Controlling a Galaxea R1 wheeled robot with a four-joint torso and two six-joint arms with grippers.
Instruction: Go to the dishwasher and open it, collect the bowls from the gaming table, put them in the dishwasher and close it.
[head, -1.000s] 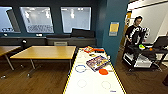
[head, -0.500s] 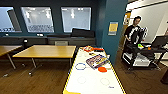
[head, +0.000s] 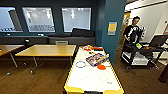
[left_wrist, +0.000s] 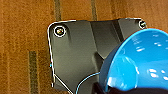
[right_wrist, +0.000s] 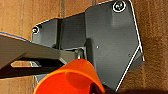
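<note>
**Two bowls in hand, the robot faces the gaming table**

Head view: the gaming table (head: 93, 80) runs up the lower centre of the frame, white-topped with a yellow edge. On it are a printed blue ring left of centre, a colourful box (head: 96, 59) just right of it, and a flat orange thing (head: 101, 67) below the box; I cannot tell whether that is a lid or a puck. More clutter sits at the far end. A wood table (head: 47, 50) stands at left centre. At the right a person (head: 132, 33) stands behind a dark cart (head: 142, 53). No dishwasher shows here.

Left wrist view: a blue bowl (left_wrist: 140, 60) fills the lower right, tilted over brown carpet, its rim meeting a dark shape at the bottom edge. The left gripper appears clamped on that rim, though the fingers are hard to make out.

Right wrist view: an orange bowl (right_wrist: 68, 77) sits at the lower centre, mouth toward the camera, with the carpet behind. The right gripper seems to pinch its rim likewise.

Risks, as I judge them: both bowls look held by a thin rim hold, so a jolt from the base could let one slip to the carpet. With both grippers full, nothing else can be picked up without freeing one. The table's near edge lies close ahead, and a carried bowl could be knocked against it.
</note>
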